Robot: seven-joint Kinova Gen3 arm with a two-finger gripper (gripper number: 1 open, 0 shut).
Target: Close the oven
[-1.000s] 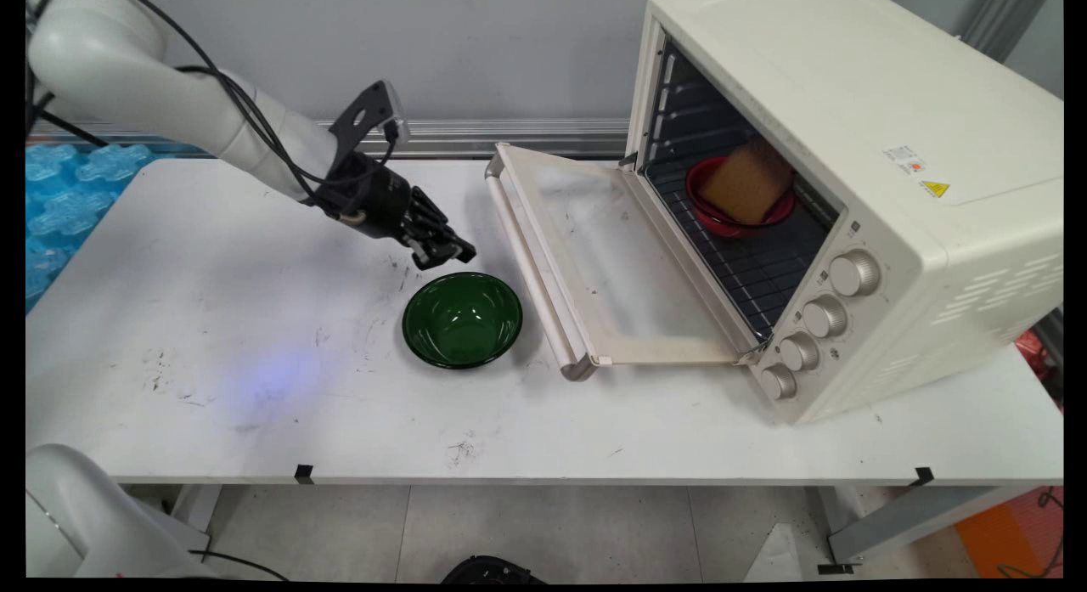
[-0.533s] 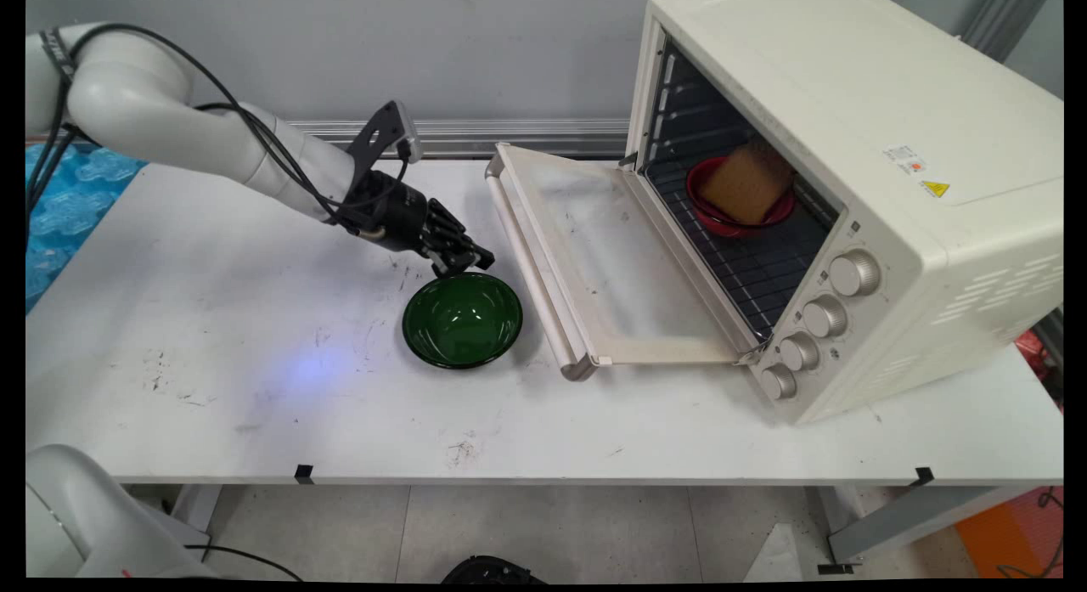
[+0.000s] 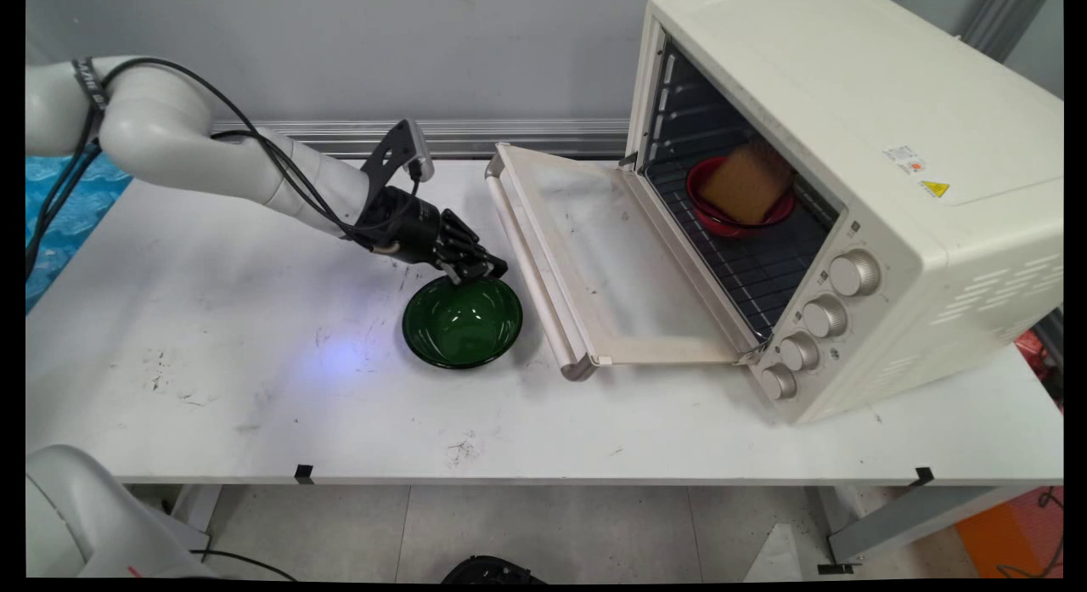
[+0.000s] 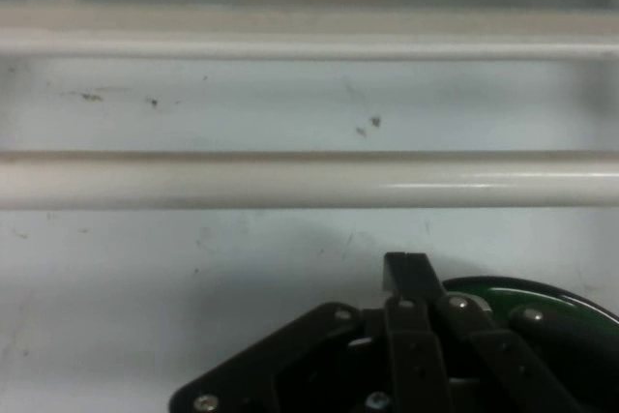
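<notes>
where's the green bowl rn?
Main view: the glossy green glass bowl sits on the white table, centre, just left of the open oven door, with the black claw at its far rim.

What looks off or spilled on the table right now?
Nothing spilled. The green bowl sits upright and empty under the pincer. The oven door lies open, with a brown block tilted in the red bowl inside.

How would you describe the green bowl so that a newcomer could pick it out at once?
Start at the big cream toaster oven on the table's right and follow its lowered door leftward. Just past the door's handle, the green bowl sits on the white table. It is dark, glossy and empty, unlike the red bowl inside the oven.
</notes>
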